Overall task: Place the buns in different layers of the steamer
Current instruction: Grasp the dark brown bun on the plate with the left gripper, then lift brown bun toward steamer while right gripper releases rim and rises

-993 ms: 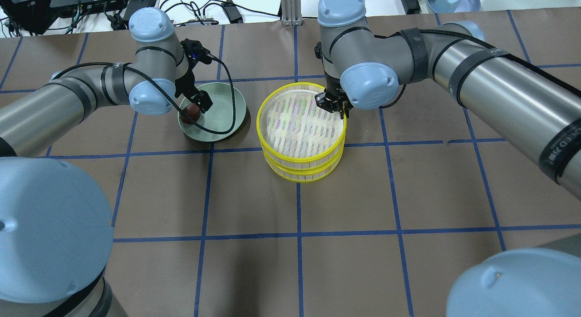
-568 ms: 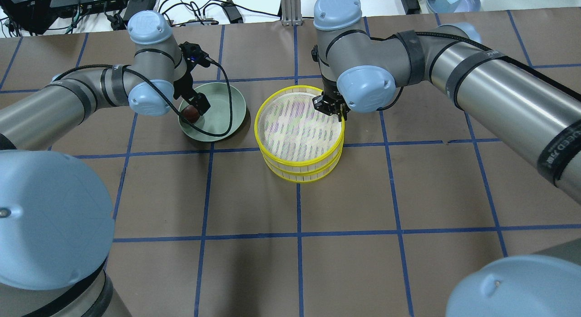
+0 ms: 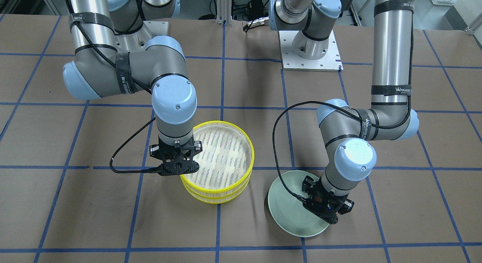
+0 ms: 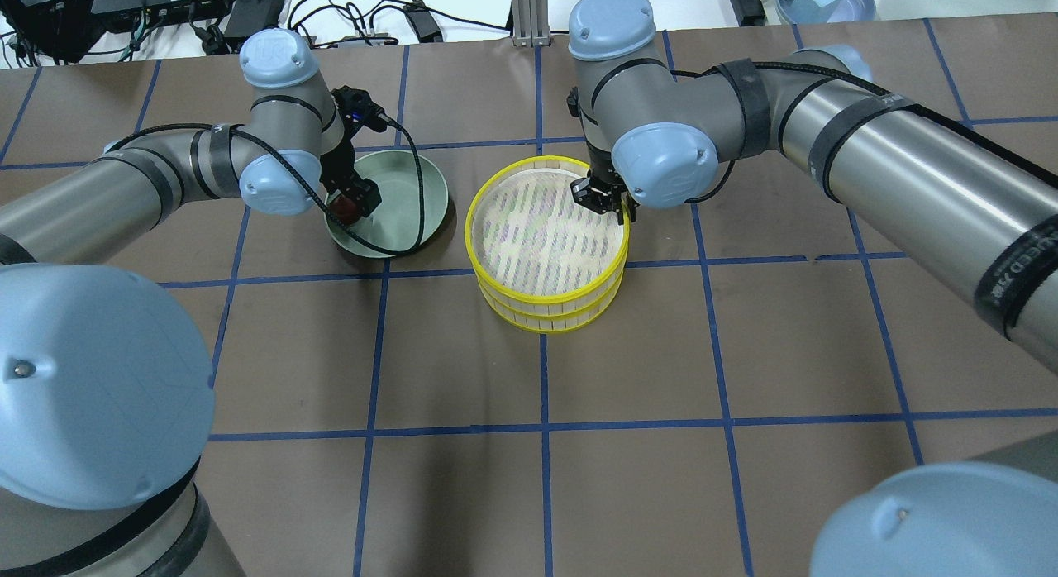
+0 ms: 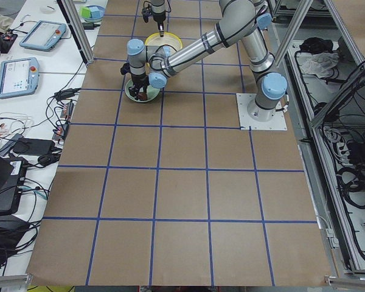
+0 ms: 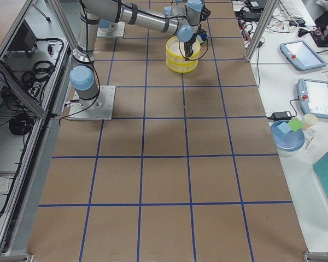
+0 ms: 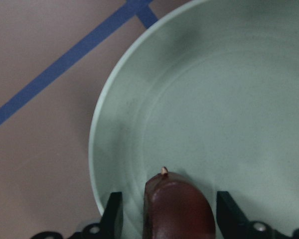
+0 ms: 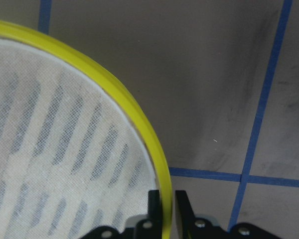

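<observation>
Down on the pale green round plate (image 7: 229,99), the glossy dark reddish-brown oval bun (image 7: 178,209) sits near the left rim. The left gripper (image 7: 172,211) is right over it, jaws open, one finger on each side. A sliver of plate shows between bun and finger, so I'd say nothing is squeezed yet. That straddle looks like the set-up for a pick. The pale cream bun I can't spot anywhere.

Just right of the plate stands the round two-tier steamer with yellow rims (image 4: 496,300), both trays stacked, the top one's white mesh floor bare. Now look at the right gripper (image 8: 167,201): its jaws are nearly closed, pinching the upper yellow-rimmed layer (image 8: 139,119) at its far right edge, one finger inside the wall, one outside. My read is that this hold is about to be let go, leaving the top tray stacked, so the lower layer (image 4: 550,321) stays covered and no bun can reach it. All round lies the brown table (image 4: 661,354) with its blue tape grid.
</observation>
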Controlling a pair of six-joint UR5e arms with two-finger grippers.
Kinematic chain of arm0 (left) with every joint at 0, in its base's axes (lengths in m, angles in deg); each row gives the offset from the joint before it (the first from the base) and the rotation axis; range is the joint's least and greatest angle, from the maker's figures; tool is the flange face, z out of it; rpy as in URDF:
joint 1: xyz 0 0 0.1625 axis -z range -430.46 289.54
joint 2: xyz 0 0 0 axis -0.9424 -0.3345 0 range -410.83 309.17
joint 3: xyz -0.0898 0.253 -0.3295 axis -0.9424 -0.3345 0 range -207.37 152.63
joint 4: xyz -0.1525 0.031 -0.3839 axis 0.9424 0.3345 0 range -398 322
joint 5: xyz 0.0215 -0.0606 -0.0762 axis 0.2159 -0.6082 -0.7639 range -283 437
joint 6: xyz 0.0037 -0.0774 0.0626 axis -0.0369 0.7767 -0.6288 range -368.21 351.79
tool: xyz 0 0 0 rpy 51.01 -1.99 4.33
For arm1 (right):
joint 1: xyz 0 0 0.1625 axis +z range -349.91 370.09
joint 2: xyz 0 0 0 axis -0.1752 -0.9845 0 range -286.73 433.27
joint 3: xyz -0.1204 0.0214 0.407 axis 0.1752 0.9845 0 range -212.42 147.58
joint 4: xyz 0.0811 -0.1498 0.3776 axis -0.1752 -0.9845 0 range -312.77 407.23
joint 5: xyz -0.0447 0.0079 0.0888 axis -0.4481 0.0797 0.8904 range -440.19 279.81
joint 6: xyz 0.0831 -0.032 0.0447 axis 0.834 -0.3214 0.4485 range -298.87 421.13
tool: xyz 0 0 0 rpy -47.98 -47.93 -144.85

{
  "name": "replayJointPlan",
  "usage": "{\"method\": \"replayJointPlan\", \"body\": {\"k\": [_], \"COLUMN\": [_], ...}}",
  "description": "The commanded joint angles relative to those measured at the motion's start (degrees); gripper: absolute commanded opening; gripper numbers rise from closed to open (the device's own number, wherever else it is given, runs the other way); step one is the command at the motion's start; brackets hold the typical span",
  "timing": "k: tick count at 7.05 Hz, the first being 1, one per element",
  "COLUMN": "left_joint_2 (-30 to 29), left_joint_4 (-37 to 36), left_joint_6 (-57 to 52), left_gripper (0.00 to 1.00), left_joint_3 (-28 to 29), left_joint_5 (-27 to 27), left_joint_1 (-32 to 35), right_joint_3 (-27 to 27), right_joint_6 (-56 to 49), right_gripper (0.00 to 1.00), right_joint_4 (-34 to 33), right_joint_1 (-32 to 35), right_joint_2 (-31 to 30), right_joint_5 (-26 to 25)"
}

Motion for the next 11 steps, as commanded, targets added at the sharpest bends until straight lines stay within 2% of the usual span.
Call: {"method": "replayJointPlan", "body": {"k": [1,3,4,5,6,7,9,11], "left_joint_2": [0.0,1.5,2.3,3.6,5.2,6.9,10.6,13.6], "left_joint_4": [0.0,-0.2,-0.2,-0.2,-0.2,-0.2,-0.1,0.4], "left_joint_6": [-0.7,0.1,0.2,2.4,7.3,13.7,29.1,38.8], "left_gripper": [0.0,0.0,0.0,0.0,0.0,0.0,0.0,0.0], "left_joint_3": [0.3,0.4,1.0,1.1,1.1,1.1,1.1,1.1], "left_joint_5": [0.1,-0.3,-0.6,-3.6,-5.9,-5.9,-7.1,-7.7], "left_joint_1": [0.0,0.0,0.2,0.4,1.0,2.6,7.1,12.1], "right_joint_3": [-0.1,1.0,1.2,2.8,6.0,8.8,8.7,8.4], "right_joint_6": [-0.1,-0.2,0.1,0.2,0.3,0.3,0.3,0.7], "right_gripper": [1.0,1.0,1.0,1.0,1.0,1.0,1.0,0.99], "right_joint_4": [0.0,0.0,4.3,11.4,18.8,24.0,24.7,24.5], "right_joint_1": [-0.1,-0.2,-0.8,-2.2,-3.5,-4.5,-5.6,-5.8], "right_joint_2": [-0.2,-5.2,-9.9,-14.2,-17.2,-20.1,-22.5,-22.6], "right_joint_5": [-0.9,-0.1,2.4,7.0,7.4,7.4,7.5,6.8]}}
